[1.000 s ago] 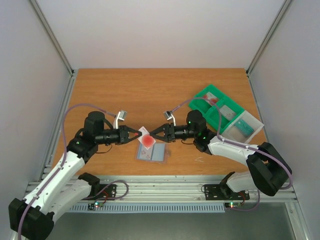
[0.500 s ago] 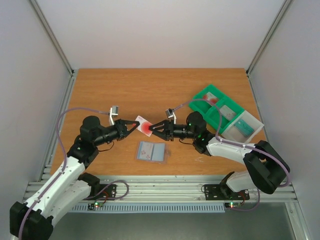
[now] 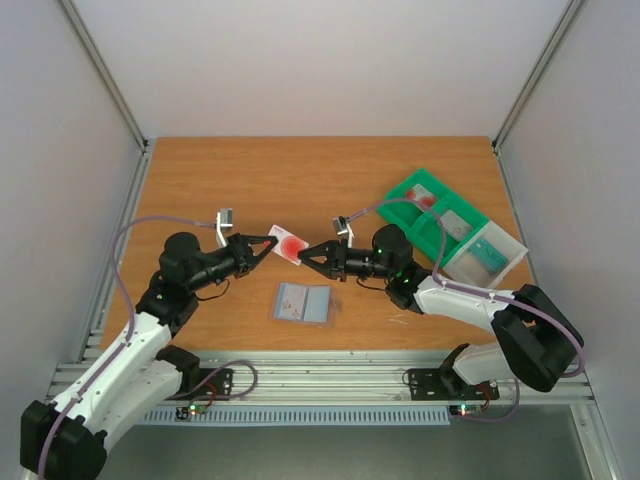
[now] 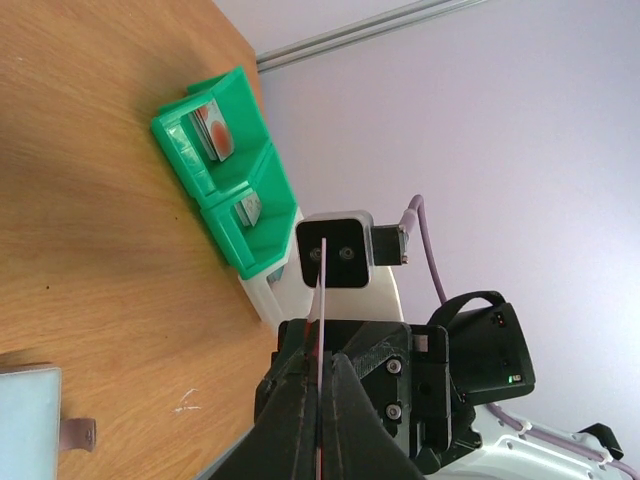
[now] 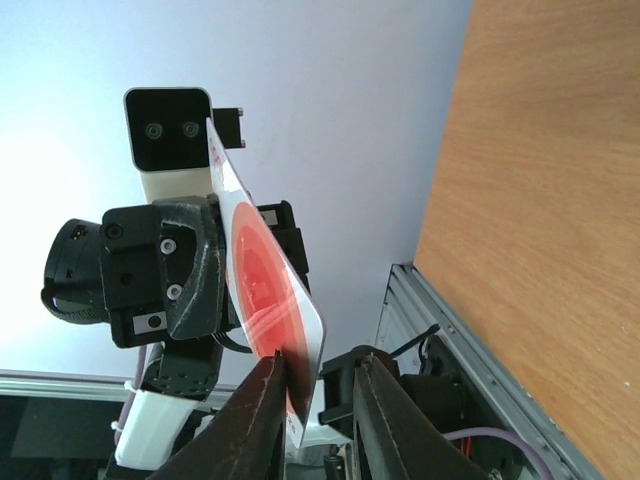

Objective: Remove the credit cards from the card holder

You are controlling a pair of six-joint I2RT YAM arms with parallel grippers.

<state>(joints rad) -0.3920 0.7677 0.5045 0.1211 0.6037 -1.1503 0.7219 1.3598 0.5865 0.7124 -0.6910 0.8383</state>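
At left tool [image 3: 269,244], red card [image 3: 290,244]

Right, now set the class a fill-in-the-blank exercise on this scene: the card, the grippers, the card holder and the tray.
1. The left gripper is shut on a card that bears a ____ circle.
2. The right gripper stands open at the card's other end, and the card holder on the table is touched by ____ gripper.
3. The tray at the table's right side is mainly ____ in colour.

Missing words: red; neither; green.
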